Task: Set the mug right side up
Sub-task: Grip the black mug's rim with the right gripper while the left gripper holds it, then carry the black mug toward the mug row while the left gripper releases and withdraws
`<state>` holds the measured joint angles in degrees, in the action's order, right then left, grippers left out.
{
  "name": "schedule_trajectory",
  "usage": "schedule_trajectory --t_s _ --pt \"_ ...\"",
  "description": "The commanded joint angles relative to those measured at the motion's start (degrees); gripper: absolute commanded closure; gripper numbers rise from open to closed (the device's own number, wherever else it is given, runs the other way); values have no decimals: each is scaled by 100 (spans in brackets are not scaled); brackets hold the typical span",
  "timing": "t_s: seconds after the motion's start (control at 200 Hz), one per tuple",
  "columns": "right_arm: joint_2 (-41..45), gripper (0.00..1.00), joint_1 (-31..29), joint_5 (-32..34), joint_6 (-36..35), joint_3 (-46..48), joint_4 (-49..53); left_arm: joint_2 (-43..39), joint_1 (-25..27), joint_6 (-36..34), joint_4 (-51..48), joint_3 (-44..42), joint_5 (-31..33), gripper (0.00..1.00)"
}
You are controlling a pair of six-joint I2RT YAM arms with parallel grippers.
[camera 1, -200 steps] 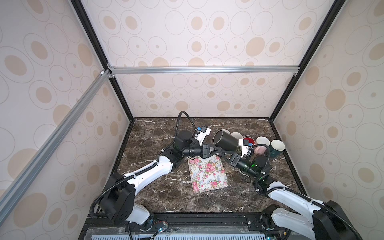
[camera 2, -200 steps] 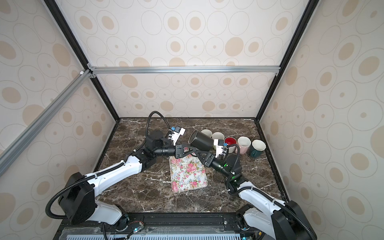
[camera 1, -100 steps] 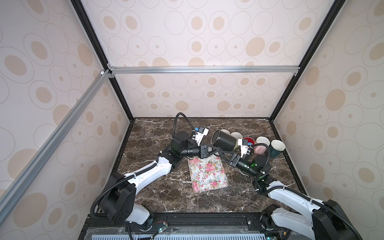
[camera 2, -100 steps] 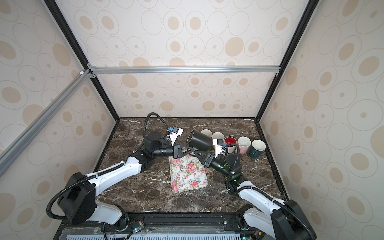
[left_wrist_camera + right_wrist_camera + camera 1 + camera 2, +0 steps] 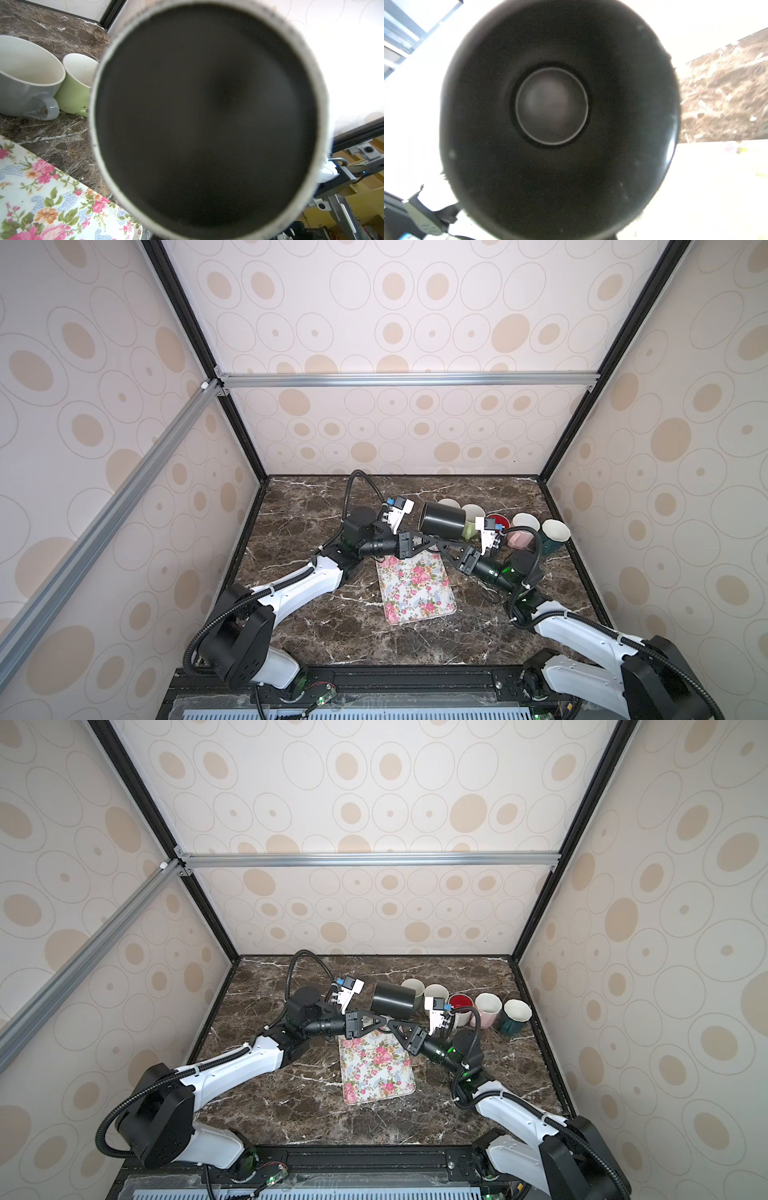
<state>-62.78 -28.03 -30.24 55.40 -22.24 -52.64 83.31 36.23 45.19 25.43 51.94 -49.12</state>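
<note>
Looks like a robot test booth in a lab, not anyone's home: wallpapered panels (image 5: 415,323) boxed in by black and aluminium framing (image 5: 407,379), a dark marble worktop (image 5: 316,497), and two white-and-black arms (image 5: 232,1069) bolted to a rail (image 5: 374,676) at the front edge.

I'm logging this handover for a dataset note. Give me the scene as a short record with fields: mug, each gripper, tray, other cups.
mug: black mug held in the air on its side, above the far edge of the tray
left gripper: left gripper shut on the mug from the side
right gripper: right gripper shut, meeting the left one beside the mug
tray: floral tray flat on the marble table
other cups: row of upright cups along the far right
</note>
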Motion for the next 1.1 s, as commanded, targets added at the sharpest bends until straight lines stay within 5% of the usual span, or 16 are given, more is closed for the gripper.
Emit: schedule_trajectory --t_s 0.0,0.29,0.435,0.52,0.57,0.8,1.09 --pt "87 96 -12 16 -35 -360 -869 114 51 -385 -551 162 -297 100" --pt "93 100 -9 238 -145 -442 -151 239 20 -544 -812 285 12 100" --pt "100 100 -26 424 -221 -413 -9 230 13 -561 -895 318 198 47" --pt "100 100 -22 573 -274 -422 132 208 14 -592 -1069 334 330 29" --pt "99 100 -20 622 -293 -429 192 180 7 -631 -1143 327 428 2" --pt "128 100 -26 1016 -560 -640 1272 -248 -90 -713 -1269 103 1052 2" --pt "-54 100 -95 1821 -1824 -2359 4729 -1154 -170 -1136 -1824 -452 2729 2"
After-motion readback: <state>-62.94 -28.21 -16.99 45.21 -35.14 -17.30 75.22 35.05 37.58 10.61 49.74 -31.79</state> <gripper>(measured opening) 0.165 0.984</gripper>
